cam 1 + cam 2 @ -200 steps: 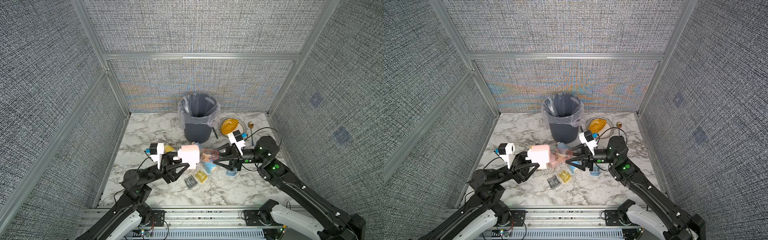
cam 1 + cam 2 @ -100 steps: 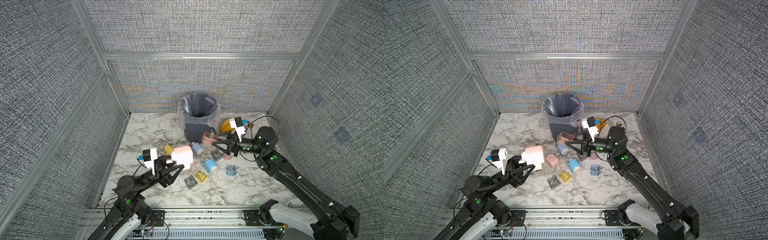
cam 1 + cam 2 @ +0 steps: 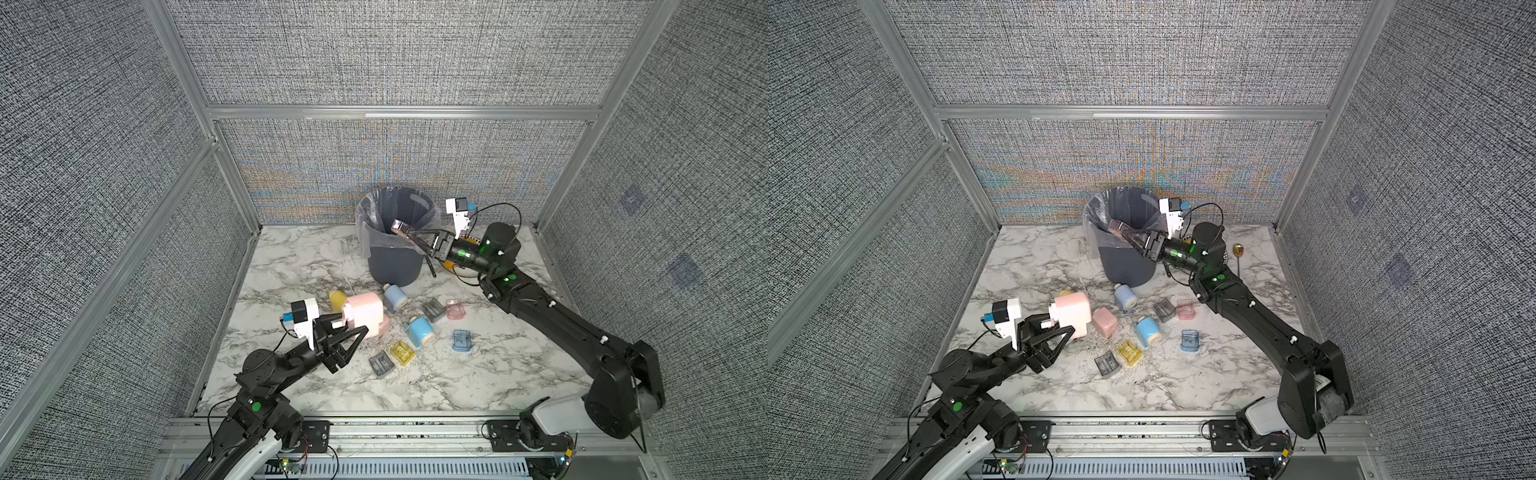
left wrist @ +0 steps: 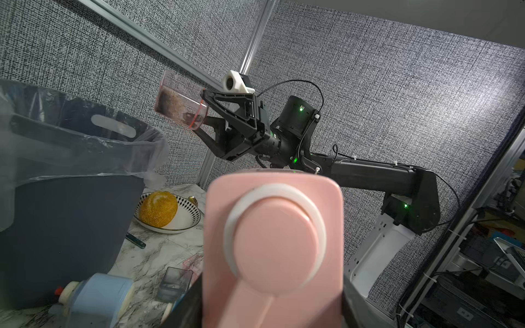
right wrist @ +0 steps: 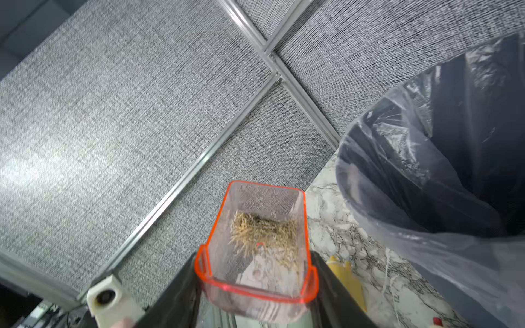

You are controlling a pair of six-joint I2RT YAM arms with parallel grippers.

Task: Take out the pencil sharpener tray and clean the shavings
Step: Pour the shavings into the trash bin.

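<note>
You're looking into a booth closed in by grey woven wall panels (image 3: 395, 54) set in a pale metal frame (image 3: 399, 113). Your bench (image 3: 478, 382) is white marble veined with grey and meets the panels at its far edge and both sides. A metal rail (image 3: 395, 432) runs along its near edge. Light lies in brighter patches on the panels.

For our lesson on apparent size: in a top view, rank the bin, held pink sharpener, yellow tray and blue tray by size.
1. bin
2. held pink sharpener
3. yellow tray and blue tray: too alike to rank
</note>
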